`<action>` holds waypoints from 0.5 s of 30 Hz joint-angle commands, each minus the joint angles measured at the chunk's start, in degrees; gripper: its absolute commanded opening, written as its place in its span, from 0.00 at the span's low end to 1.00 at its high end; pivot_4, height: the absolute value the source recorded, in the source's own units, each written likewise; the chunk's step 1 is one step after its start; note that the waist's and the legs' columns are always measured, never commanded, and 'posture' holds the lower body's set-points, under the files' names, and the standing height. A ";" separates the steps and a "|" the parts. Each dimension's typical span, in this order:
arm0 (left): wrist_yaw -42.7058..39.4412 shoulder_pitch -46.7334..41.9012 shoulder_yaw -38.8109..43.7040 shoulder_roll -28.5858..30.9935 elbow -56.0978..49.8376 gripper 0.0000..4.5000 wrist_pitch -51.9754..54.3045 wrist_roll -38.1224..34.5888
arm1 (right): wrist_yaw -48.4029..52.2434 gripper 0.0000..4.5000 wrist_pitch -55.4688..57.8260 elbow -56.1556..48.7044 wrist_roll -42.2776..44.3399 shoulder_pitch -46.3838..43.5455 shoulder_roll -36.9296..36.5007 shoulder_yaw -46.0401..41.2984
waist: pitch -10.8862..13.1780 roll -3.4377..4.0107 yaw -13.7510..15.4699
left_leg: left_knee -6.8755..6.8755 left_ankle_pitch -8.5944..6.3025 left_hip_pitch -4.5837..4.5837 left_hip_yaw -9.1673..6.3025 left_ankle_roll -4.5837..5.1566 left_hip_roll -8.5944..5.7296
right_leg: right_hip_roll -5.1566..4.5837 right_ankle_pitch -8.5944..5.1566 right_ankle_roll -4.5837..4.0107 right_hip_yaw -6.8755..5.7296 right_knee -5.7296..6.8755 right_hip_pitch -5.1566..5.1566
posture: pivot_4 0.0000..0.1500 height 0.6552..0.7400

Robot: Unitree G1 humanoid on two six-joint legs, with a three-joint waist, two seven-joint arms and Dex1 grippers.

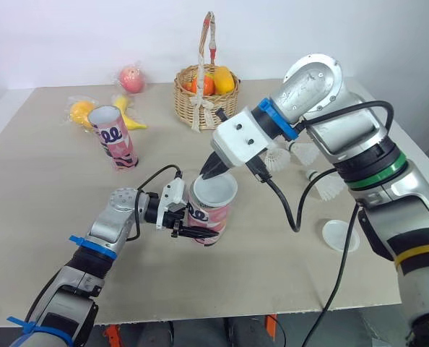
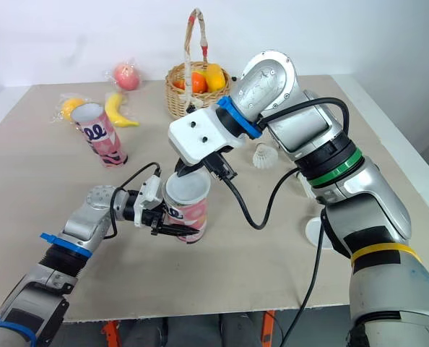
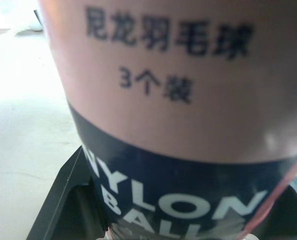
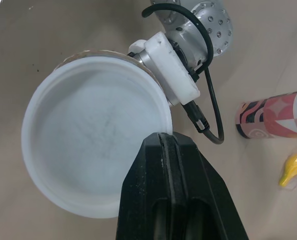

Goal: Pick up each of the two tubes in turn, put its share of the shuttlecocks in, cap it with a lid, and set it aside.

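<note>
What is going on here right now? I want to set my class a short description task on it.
The left gripper holds a pink tube, and the right gripper is fitting a white lid onto its open top, pinching the lid's rim. A second tube stands uncapped farther back on the robot's left. Loose shuttlecocks and a spare lid lie on its right.

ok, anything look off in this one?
Nothing spilled or damaged. One thing: the lid on the tube held by the left gripper looks slightly off-centre in the right wrist view, a sliver of tube rim showing on one side, so it may not be seated. The shut right gripper is at its edge.
</note>
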 commanded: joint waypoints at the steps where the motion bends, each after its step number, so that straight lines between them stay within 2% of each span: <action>1: -0.66 1.95 -1.57 2.36 2.00 0.59 1.65 3.13 | 2.32 0.01 -1.97 0.70 -1.44 -1.38 1.19 -0.99 | 0.00 0.00 -0.12 | 0.00 0.00 0.01 0.00 0.00 0.01 | 0.01 0.00 -0.01 0.00 0.00 0.00 | 1.00 1.00; 8: -0.17 1.83 -1.17 2.49 1.89 0.59 1.72 3.12 | 2.01 0.01 -3.56 1.73 -3.22 -0.91 4.19 -2.50 | 0.00 0.00 -0.49 | 0.00 0.01 0.07 0.00 0.01 0.07 | 0.08 0.03 -0.04 0.00 0.01 0.02 | 1.00 1.00; 15: 0.61 2.59 -0.39 3.22 0.66 0.59 2.21 2.89 | 2.32 0.01 -3.68 1.61 -0.68 -1.06 4.68 -2.35 | 0.00 0.00 -0.56 | 0.00 0.02 0.09 -0.01 0.03 0.10 | 0.12 0.07 -0.11 0.00 0.05 0.02 | 1.00 1.00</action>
